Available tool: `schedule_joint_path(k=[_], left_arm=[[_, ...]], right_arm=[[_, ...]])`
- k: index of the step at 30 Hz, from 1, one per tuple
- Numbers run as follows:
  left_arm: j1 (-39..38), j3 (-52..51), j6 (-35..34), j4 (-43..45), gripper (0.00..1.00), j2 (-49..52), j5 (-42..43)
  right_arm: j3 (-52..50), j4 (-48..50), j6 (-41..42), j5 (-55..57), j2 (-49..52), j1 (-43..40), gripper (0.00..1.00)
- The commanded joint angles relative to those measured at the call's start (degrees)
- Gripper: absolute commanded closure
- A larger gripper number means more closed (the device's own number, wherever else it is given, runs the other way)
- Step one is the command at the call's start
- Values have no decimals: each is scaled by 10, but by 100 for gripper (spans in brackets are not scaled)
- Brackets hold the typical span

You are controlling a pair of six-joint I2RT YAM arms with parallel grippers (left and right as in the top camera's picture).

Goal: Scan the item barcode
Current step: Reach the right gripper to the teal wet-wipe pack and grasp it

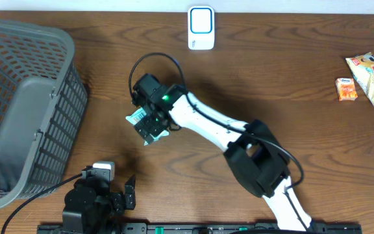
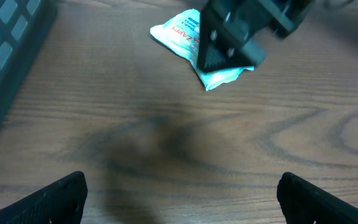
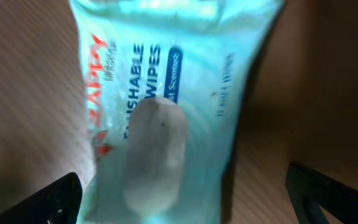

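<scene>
Overhead view of a dark brown wooden table (image 1: 304, 39) with visible grain. Near its middle left lies a soft, pale-teal plastic pack of flushable wipes (image 1: 137, 118), flat and tilted at an angle. In the right wrist view the pack (image 3: 166, 93) fills the frame: glossy, slightly wrinkled film, blue lettering, red lettering along one edge, and a blurred whitish oval flap in the centre.

The right gripper (image 1: 149, 125), black, on a white and black arm, sits directly above the pack. Its jaws are spread wide, one black finger (image 3: 55, 199) on each side of the pack, and they hold nothing. Whether a finger touches the film is unclear.

The left gripper (image 1: 130, 192) sits at the near edge, well apart from the pack. Its jaws are also spread wide, with only bare wood between its dark fingertips (image 2: 55, 199); its view shows the pack (image 2: 179, 31) farther off, partly under the right gripper.

A grey plastic lattice basket (image 1: 57, 123) stands at the left. A small white rounded device (image 1: 200, 27) with a blue-outlined face stands at the far edge. Crinkled snack packets (image 1: 369, 78), yellow and orange, lie at the right.
</scene>
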Motion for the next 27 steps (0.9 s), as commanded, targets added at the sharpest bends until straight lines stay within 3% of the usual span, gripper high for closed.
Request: schedule_joint_path(k=[1, 4, 9, 13, 17, 19, 22, 27], left_arm=[[-2, 2, 3, -1, 2, -1, 7], [-2, 2, 3, -1, 2, -1, 7], [-2, 2, 3, -1, 2, -1, 7], [-2, 2, 3, -1, 2, -1, 7], [-2, 2, 3, -1, 2, -1, 7], [-2, 2, 3, -1, 2, -1, 7], [-2, 2, 3, -1, 2, -1, 7], [-2, 2, 3, -1, 2, -1, 7]], right_arm=[[-3, 0, -11, 14, 18, 10, 6], [-3, -2, -11, 31, 19, 10, 37], [-3, -28, 8, 56, 16, -2, 47], [-3, -80, 21, 57, 14, -31, 65], [-3, -150, 46, 57, 14, -80, 59], [-3, -181, 45, 57, 14, -107, 42], [-3, -203, 45, 57, 13, -147, 37], [-2, -225, 42, 57, -21, -196, 22]])
